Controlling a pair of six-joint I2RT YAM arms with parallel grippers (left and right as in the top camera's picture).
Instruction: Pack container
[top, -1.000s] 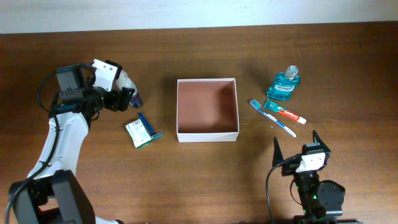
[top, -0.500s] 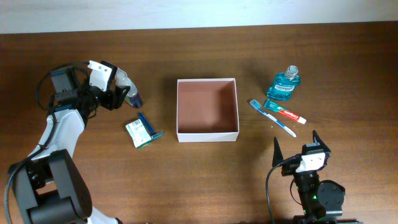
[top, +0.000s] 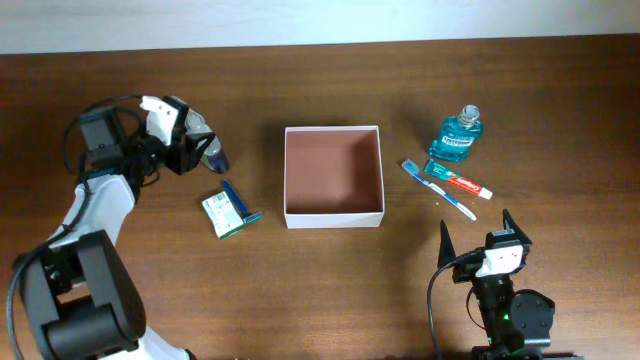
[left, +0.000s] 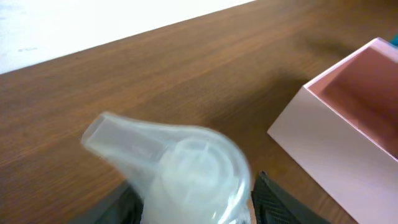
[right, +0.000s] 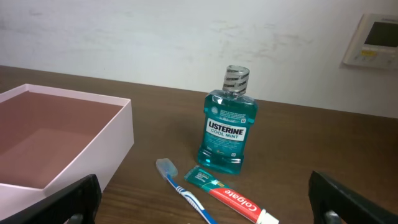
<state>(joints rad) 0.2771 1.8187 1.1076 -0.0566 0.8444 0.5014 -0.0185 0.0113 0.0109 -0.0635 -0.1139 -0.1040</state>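
Observation:
The container (top: 334, 214) is a square white-walled box with a reddish-brown inside at the table's middle; it also shows in the left wrist view (left: 323, 158) and the right wrist view (right: 106, 140). My left gripper (top: 200, 152) is left of it, part open around a clear bottle with a whitish cap (left: 186, 171). My right gripper (top: 473, 232) is open and empty at the front right. A teal mouthwash bottle (top: 457, 137), a toothpaste tube (top: 458, 180) and a blue toothbrush (top: 440, 190) lie right of the container.
A small green-and-white carton (top: 222, 215) and a blue stick-like item (top: 238, 203) lie on the wood between my left gripper and the container. The table's far edge meets a white wall.
My left gripper has shifted slightly back with the clear bottle between its fingers. The right arm has not moved.

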